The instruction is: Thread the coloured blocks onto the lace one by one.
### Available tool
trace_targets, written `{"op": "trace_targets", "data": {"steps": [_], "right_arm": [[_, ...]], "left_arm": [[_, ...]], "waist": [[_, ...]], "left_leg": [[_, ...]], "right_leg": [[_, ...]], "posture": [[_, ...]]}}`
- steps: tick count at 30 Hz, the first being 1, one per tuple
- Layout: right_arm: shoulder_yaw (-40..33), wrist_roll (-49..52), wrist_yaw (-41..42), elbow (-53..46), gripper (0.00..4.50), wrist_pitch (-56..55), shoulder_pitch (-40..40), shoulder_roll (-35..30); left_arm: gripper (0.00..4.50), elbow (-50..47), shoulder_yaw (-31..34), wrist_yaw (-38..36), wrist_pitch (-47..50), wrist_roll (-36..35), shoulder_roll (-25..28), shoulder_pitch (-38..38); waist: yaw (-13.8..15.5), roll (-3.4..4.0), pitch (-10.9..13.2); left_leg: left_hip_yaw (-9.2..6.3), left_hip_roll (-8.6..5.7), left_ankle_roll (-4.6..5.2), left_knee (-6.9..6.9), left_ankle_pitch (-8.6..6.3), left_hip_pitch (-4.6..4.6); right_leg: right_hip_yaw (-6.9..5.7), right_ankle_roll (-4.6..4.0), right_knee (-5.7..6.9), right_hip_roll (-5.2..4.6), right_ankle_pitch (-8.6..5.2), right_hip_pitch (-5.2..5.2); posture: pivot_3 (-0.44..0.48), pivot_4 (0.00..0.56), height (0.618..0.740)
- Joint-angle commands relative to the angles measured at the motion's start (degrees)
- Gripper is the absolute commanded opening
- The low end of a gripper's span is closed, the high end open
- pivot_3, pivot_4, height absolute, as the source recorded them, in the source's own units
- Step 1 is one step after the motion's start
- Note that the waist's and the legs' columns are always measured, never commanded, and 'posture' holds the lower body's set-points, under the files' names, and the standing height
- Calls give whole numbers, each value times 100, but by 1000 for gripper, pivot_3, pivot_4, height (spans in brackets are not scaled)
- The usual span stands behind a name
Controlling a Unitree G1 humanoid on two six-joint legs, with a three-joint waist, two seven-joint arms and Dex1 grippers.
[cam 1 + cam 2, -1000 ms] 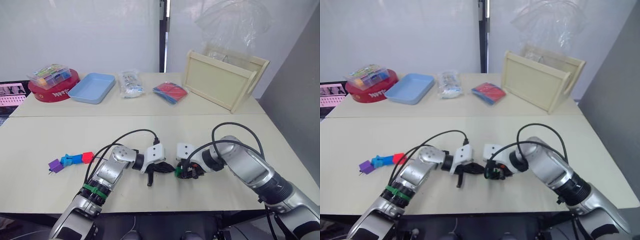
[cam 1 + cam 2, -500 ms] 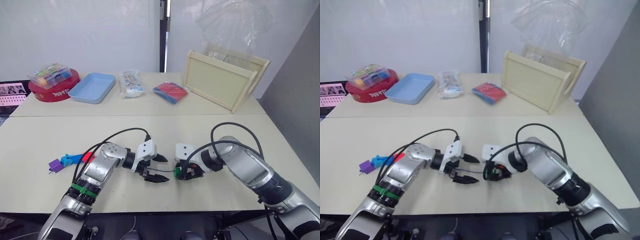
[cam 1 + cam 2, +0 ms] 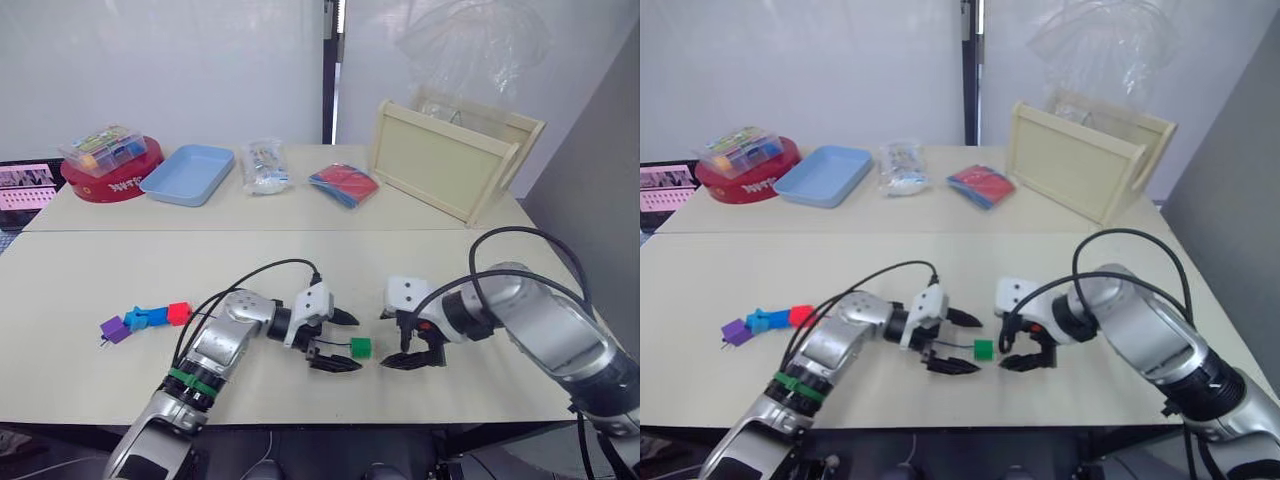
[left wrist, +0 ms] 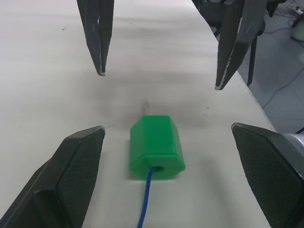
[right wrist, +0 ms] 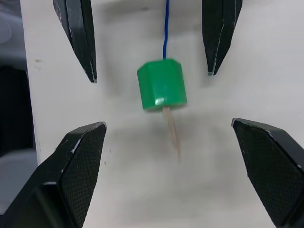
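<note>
Green block (image 3: 361, 347) threaded on lace (image 4: 147, 206), between left end effector (image 3: 340, 341) and right end effector (image 3: 402, 352), both spread wide, untouched

pale cream surface (image 3: 90, 270), matte, with a seam line running across it between the near and far halves. back wall (image 3: 170, 70) plain white, evenly lit, no hard shadows. a dark vertical strip (image 3: 328, 70) splits the wall near the middle. grey panel (image 3: 600, 200) stands at the right edge, angled along the surface's side. at far left, just beyond the surface's edge, a dark screen with pinkish content (image 3: 25, 185).
</note>
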Motion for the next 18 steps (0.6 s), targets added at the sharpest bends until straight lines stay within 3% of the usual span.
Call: {"op": "trace_targets", "data": {"steps": [1,3,13,14,18], "right_arm": [[-109,-16,-190,-161,4463,19,-7,-40],[-105,-24,-331,-122,4463,-12,21,34],[329,-530,-873,436,4500,-809,324,424],[348,-569,-905,482,4500,-851,349,487],[362,-654,-1020,626,3327,-1037,484,682]], "left_arm": [[4500,163,-94,65,-270,144,-107,-121],[4500,315,-121,176,-353,275,-142,-173],[1364,503,-118,248,-559,347,-134,-184],[1288,507,-118,255,-574,350,-134,-184],[1288,514,-115,240,-603,367,-117,-179]], "waist": [[-22,0,0],[-19,0,0],[-5,0,0],[-13,0,0],[-22,-1,0]], "left_leg": [[0,0,0,0,0,0],[0,0,0,0,0,2],[0,-1,0,1,0,-1],[0,-1,0,1,0,0],[0,0,-1,0,0,7]], "right_leg": [[1,0,1,0,0,-1],[1,0,2,0,0,0],[1,0,0,-2,0,0],[0,0,0,-2,0,0],[0,0,2,0,0,4]], "posture": [[0,150,740],[0,150,740],[0,150,740],[0,150,740],[0,150,740]]}}
